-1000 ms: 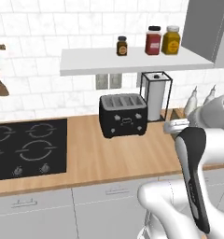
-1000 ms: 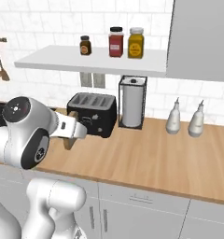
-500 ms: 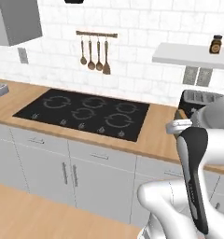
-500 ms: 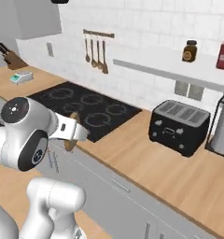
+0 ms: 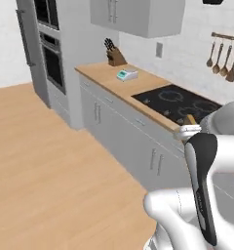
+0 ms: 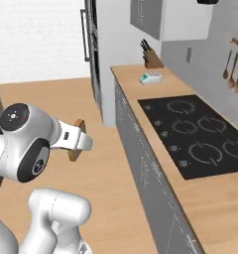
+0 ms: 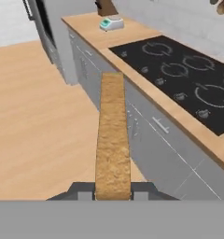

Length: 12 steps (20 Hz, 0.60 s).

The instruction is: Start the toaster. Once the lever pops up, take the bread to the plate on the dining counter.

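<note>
Bread (image 7: 113, 140) clamped edge-on in the closed gripper (image 7: 113, 193), carried just off the cooktop (image 7: 179, 74) counter's front edge. Transport step under way; next, presumably, locating the dining counter's plate, neither visible here.

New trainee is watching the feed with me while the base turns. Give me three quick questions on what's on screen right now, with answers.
1. True or false: the fingers are shut on the bread.
2. Which sits nearer the knife block on the wall counter: the small scale or the black cooktop?
3. Fill in: in the hand view the bread shows ___-on, as a narrow tan strip.

Key
1. True; the slice rises from between them.
2. The small scale.
3. Edge.
</note>
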{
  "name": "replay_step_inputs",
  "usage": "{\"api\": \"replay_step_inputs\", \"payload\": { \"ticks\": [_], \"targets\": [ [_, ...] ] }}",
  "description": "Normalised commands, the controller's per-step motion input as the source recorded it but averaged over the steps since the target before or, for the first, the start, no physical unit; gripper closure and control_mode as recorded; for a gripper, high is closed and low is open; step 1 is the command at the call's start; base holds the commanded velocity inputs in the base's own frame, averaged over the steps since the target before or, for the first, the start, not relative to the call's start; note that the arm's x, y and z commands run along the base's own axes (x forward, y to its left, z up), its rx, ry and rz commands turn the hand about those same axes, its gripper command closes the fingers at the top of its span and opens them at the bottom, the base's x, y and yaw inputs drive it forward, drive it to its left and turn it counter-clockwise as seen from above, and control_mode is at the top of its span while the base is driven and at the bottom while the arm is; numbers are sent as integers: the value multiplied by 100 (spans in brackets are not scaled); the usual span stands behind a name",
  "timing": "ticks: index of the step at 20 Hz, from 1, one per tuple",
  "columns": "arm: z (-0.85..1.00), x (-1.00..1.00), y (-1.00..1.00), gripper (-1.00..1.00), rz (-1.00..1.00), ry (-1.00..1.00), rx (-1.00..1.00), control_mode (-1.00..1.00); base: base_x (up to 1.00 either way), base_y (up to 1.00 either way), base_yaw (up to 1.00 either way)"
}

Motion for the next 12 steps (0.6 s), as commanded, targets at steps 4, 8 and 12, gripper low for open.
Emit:
{"api": "replay_step_inputs", "payload": {
  "ticks": [4,8,12],
  "targets": [
    [0,0,0,100,0,0,0,100,-8,16,99],
    [0,0,0,100,0,0,0,100,0,2,99],
    [0,0,0,100,0,0,0,100,-1,0,100]
  ]
}}
